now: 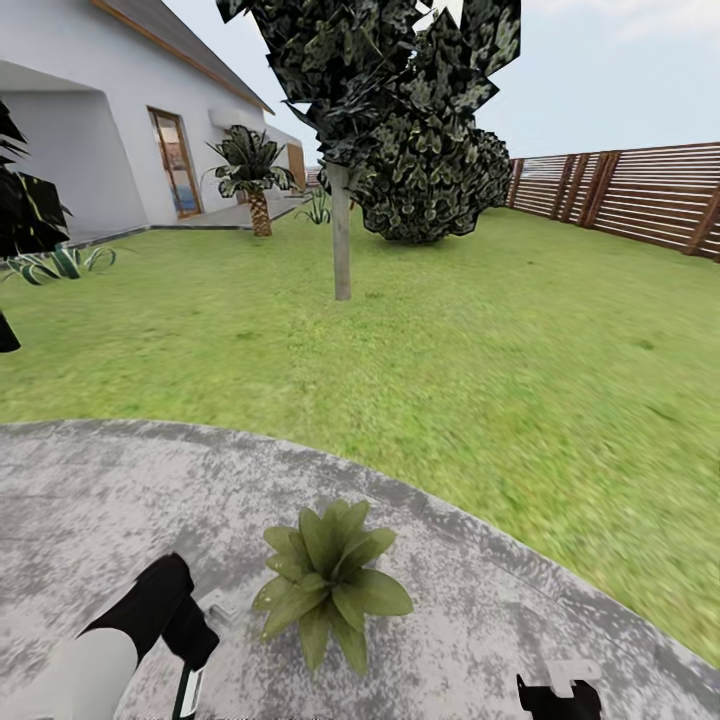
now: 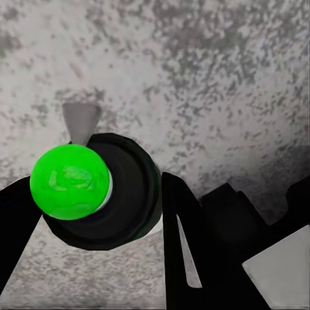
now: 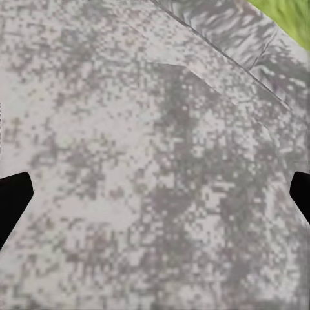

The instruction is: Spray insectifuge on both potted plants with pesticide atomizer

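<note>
Mottled grey paved patio (image 1: 90,500), round-edged, bordered by green lawn (image 1: 480,340).

Left gripper (image 2: 97,197): black fingers (image 2: 187,245) closed on either side of the pesticide atomizer (image 2: 119,194), a dark round body with a bright green cap and a grey cone-shaped nozzle, seen over the paving. In the head view the left arm (image 1: 110,640), white with a black wrist section, reaches in low at the left, and its gripper (image 1: 190,680) sits just beside the plant.

Right gripper (image 3: 155,194): spread wide, only the black fingertips (image 3: 13,197) at opposite edges of the wrist view, nothing between them but paving. Head view gives a black part of it (image 1: 558,697) low at the right.

Potted plant (image 1: 330,580): low rosette of pointed green leaves, standing on the patio between the two grippers, nearer the left; pot hidden by the leaves.

Beyond, on the lawn: thin-trunked tree (image 1: 341,230), dark rounded bush (image 1: 430,180), small palm (image 1: 255,180) by the white house (image 1: 90,130), spiky striped plant (image 1: 60,262) at the left, brown slatted fence (image 1: 640,195) at the right.
</note>
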`<state>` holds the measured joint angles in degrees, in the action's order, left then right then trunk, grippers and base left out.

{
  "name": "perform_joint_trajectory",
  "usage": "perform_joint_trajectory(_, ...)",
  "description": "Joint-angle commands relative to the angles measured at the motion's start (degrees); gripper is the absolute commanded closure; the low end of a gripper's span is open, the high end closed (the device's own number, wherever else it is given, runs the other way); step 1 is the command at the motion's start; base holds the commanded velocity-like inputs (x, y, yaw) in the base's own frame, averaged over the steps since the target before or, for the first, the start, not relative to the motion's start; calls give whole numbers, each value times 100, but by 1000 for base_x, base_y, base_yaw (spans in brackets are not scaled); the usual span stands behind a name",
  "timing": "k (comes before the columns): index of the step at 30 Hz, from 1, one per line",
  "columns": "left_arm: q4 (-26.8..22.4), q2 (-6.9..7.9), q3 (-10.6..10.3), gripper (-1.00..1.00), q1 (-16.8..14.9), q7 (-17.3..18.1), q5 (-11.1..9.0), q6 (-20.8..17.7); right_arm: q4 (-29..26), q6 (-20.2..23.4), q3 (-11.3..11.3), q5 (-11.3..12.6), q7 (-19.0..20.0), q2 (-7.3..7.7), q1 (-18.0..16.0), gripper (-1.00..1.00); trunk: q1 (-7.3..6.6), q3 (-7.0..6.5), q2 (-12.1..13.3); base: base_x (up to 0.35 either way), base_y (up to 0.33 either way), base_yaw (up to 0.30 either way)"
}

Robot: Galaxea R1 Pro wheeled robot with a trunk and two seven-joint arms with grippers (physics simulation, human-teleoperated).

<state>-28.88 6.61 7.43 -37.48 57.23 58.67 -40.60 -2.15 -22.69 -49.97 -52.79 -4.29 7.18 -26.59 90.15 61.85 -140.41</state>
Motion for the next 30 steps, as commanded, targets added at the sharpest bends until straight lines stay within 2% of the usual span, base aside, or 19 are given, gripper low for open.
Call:
perform_joint_trajectory(1,10,4,31,100,6,37,47,-36,11,-17,-30,-63,-37,3,-4,-100,-2,5,-2,-22,-3,120)
perform_joint_trajectory(8,41,19,23,100,36,70,76,-20,13,-17,-30,-65,-37,3,-4,-100,-2,5,-2,-5,-1,196)
perform_joint_trajectory(12,39,-72,-42,100,-32,410,92,-36,13,-17,-30,-65,-37,3,-4,-100,-2,5,-2,0,0,21)
perform_joint_trajectory(13,20,-85,-127,100,-49,612,106,-46,13,-17,-30,-65,-37,3,-4,-100,-2,5,-2,0,0,4)
perform_joint_trajectory(15,-42,-95,-623,100,-106,1206,238,-64,6,-16,-30,-65,-37,3,-4,-100,-2,5,-2,0,0,1)
perform_joint_trajectory(17,-58,-83,-949,100,-205,1625,293,-69,5,-16,-30,-65,-37,3,-4,-100,-2,5,-2,0,0,28)
perform_joint_trajectory(19,-69,-53,-1102,100,-321,1846,313,-70,5,-16,-30,-65,-37,3,-4,-100,-2,5,-2,0,0,171)
perform_joint_trajectory(26,-74,-62,-1156,100,-619,1931,323,-79,5,-18,-30,-63,-40,3,-4,-100,-2,5,-2,0,-2,267)
perform_joint_trajectory(30,-74,-90,-1168,100,-696,1932,349,-81,-2,-20,-36,-62,-45,4,-4,-100,-2,5,-2,0,-157,228)
